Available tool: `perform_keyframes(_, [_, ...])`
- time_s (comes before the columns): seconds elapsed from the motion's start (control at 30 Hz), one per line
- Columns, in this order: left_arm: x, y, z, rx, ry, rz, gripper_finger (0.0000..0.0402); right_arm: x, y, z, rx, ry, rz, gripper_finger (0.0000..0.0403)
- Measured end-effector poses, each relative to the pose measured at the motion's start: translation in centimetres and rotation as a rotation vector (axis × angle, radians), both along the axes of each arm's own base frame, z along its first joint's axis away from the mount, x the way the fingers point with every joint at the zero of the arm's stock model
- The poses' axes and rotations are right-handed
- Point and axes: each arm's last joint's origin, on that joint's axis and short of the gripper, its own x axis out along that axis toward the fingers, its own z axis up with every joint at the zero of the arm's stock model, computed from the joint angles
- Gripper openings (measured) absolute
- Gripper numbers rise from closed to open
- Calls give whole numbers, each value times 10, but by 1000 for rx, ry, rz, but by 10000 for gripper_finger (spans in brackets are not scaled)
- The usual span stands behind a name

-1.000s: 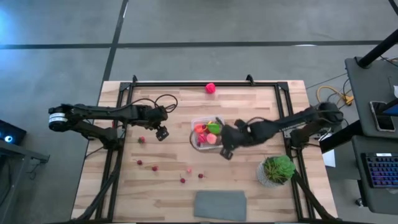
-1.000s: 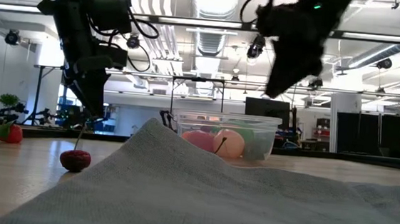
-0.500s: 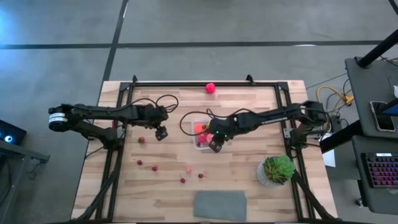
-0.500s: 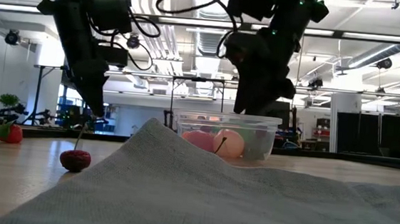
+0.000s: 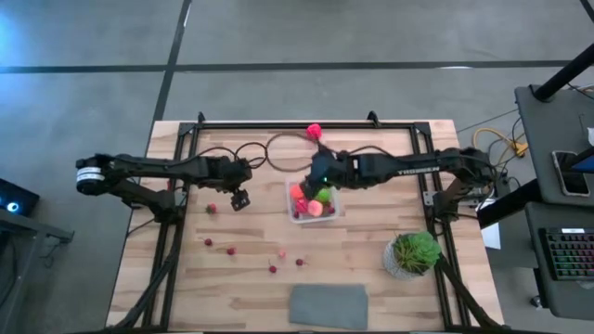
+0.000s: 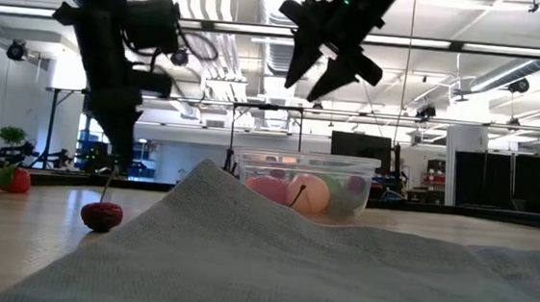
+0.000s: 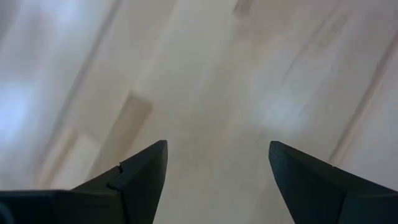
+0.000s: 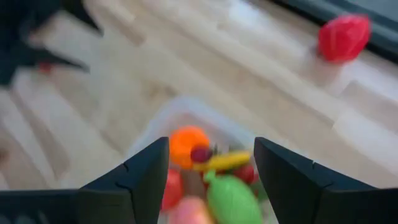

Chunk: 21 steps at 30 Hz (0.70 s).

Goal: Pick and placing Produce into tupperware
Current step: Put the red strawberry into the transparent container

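Pale planked wooden tabletop (image 5: 371,232) carrying small clear rounded-square plastic tub (image 5: 314,200) of glossy toy produce (image 5: 320,196), right gripper (image 5: 321,174) hovering spread above it, empty, left gripper (image 5: 240,199) gaping, holding nothing.

The grey cloth (image 6: 271,257) fills the low view's foreground and hides the tub's (image 6: 304,183) base and the table behind it. Below the right gripper (image 8: 211,168), the produce (image 8: 214,180) is blurred and cut off by the picture's edge. The table berries (image 5: 232,249) are mostly cherries.

clear glossy plastic tupperware (image 5: 315,200); matt pale wood table (image 5: 371,269); grey cloth (image 5: 329,305).
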Motion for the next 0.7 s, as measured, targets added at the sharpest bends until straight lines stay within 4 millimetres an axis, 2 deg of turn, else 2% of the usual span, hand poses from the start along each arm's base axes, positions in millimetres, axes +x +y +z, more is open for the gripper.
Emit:
perform_keyframes(0.17, [-19,0,-9,-117,174,186,265,-2,-23,13,48,-24,-129,227])
perform_keyframes(0.3, [-34,-7,-9,-197,310,199,265,-6,-38,14,53,-5,-173,226])
perform_keyframes(0.53, [-40,-21,-1,-281,312,71,265,-10,-50,7,40,44,-159,226])
perform_keyframes(0.7, [-45,-24,-1,-348,339,261,265,-12,-51,2,28,72,-140,226])
